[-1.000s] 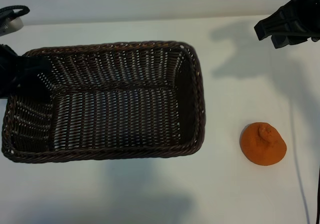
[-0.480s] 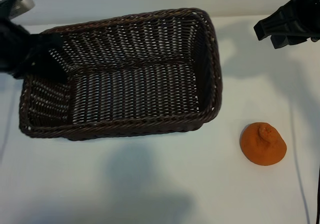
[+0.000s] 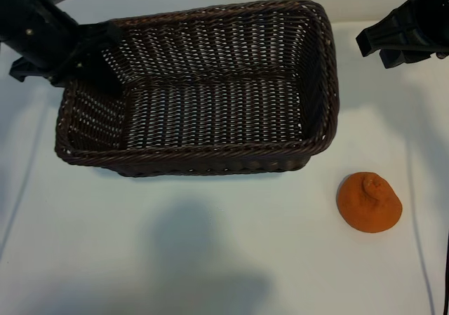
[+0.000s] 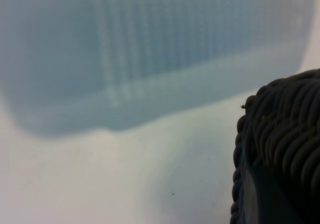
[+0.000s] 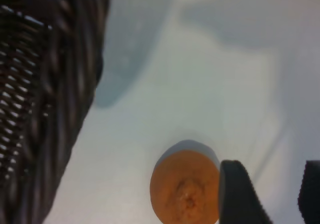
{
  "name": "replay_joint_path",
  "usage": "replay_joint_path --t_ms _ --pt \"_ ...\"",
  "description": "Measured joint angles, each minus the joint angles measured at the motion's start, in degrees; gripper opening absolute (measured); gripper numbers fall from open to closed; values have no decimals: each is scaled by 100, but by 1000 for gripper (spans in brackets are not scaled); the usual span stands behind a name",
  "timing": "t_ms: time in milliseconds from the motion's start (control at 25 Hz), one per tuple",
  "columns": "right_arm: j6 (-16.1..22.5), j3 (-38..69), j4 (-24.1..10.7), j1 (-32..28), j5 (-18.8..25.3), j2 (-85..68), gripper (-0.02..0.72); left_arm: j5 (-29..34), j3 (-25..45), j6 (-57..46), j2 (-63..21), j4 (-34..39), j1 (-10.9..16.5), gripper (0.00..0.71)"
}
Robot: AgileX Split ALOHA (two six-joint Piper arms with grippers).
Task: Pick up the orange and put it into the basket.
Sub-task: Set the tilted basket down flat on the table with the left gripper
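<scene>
The dark brown wicker basket hangs lifted above the white table, its shadow falling on the surface beneath it. My left gripper is shut on the braided rim at the basket's left end. In the left wrist view that rim fills one corner, with a dark finger against it. The orange lies on the table to the right of the basket, knobbly bump up. My right gripper hovers open at the far right, high above the orange, which shows beside its fingers.
A thin dark cable runs along the table's right side past the orange. Another thin cable's shadow trails at the left. The basket wall fills one side of the right wrist view.
The left gripper has carried the basket up off the table, towards the back and to the right. The orange and the right gripper have stayed put.
</scene>
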Motion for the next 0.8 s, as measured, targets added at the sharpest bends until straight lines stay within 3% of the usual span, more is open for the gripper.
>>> replay_joint_path --t_ms 360,800 --pt "0 0 0 0 0 0 328 -16 -55 -119 359 135 -1 157" --pt "0 0 0 0 0 0 328 -651 -55 -19 1052 167 -97 157"
